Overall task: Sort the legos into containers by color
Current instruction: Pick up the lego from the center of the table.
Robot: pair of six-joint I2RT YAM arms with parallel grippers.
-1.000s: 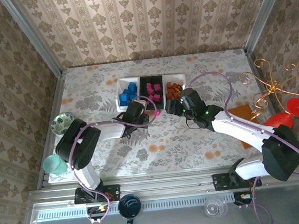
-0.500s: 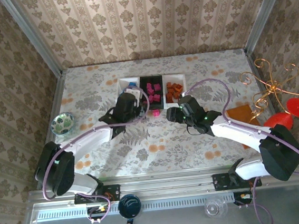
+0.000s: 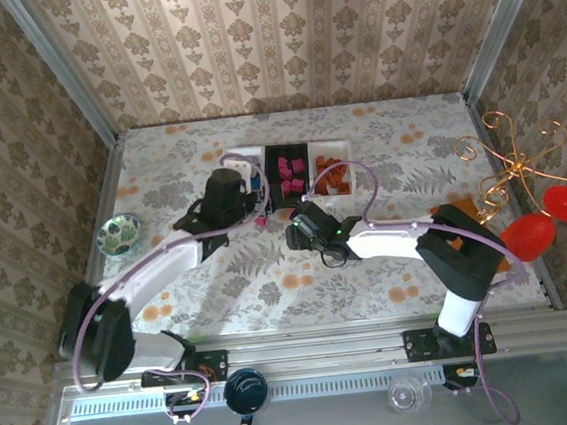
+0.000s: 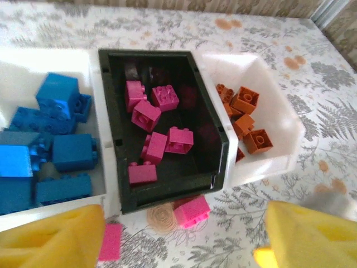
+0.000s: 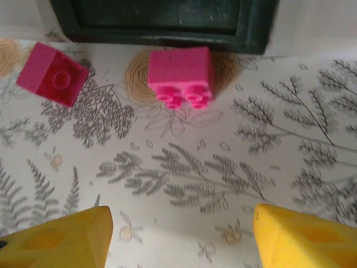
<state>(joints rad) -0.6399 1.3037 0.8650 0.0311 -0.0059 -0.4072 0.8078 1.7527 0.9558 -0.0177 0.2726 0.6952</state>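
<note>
We saw our left gripper (image 4: 184, 241) spread near the black tray (image 4: 221, 149), and our right gripper (image 5: 181, 237) spread before two pink legos (image 5: 179, 75) on the tabletop (image 5: 184, 167).

Left gripper (image 4: 178, 240) and right gripper (image 5: 181, 237) hover, jaws apart.

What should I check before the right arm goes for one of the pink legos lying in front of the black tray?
1. The right gripper open and empty: ok.
2. The first pink lego lined up straight ahead between the fingers: ok.
3. That lego standing studs-up: not ok, it lies on its side.
4. The second pink lego lying apart from it: ok.
5. The black tray with bare floor left for more: ok.
</note>
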